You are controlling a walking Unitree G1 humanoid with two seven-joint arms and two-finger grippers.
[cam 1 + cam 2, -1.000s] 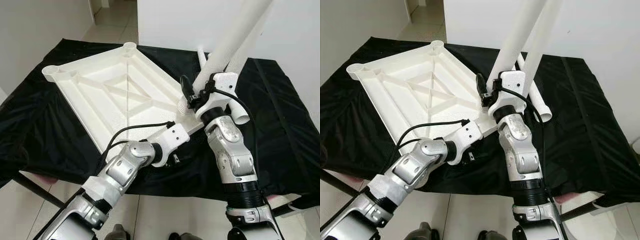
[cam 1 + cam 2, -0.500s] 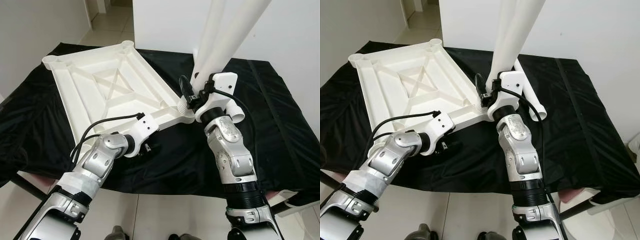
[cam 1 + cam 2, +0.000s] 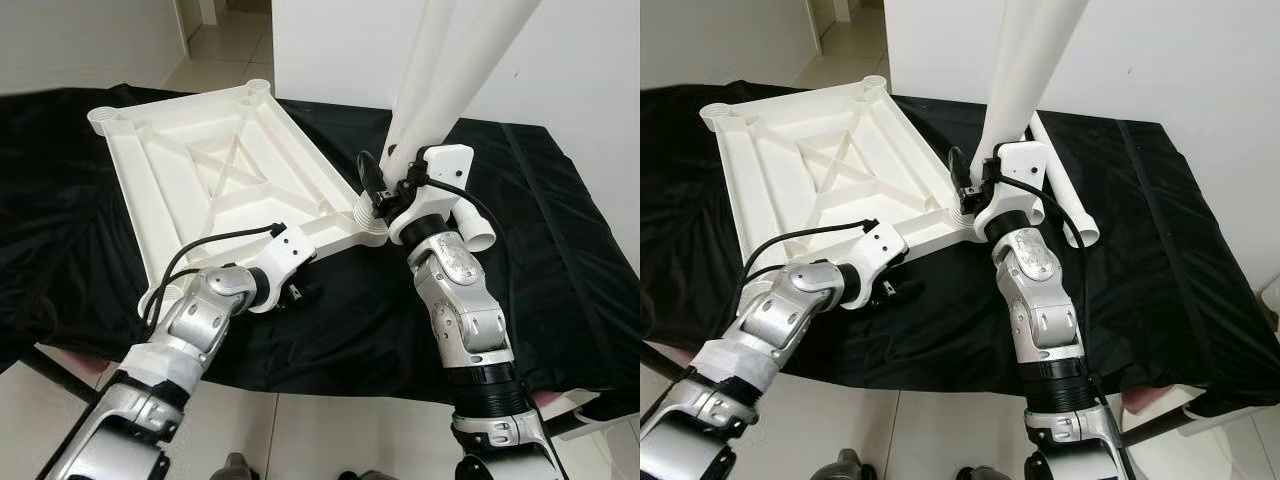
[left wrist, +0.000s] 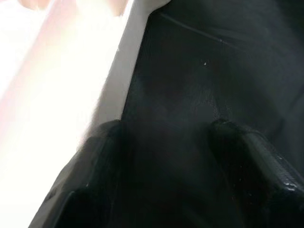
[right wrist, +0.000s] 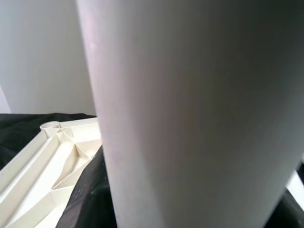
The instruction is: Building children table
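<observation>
The white tabletop (image 3: 200,170) lies underside up on the black cloth. My right gripper (image 3: 385,185) is shut on a white table leg (image 3: 415,80). The leg stands nearly upright, with its lower end at the tabletop's near right corner socket (image 3: 368,218). In the right wrist view the leg (image 5: 190,114) is very close. A second white tube (image 3: 490,60) rises at a slant just behind that wrist. My left gripper (image 4: 166,137) is open, low against the tabletop's near edge (image 4: 114,95). Only black cloth lies between its fingers (image 4: 95,156).
Another white leg (image 3: 1065,195) lies on the cloth to the right of my right arm. The black cloth (image 3: 560,250) drapes over the table's front edge, with tiled floor below. A white wall stands behind the table.
The held leg stands at much the same angle as before. The tabletop now sits turned more to the left. My left gripper has drawn back leftward along the near edge.
</observation>
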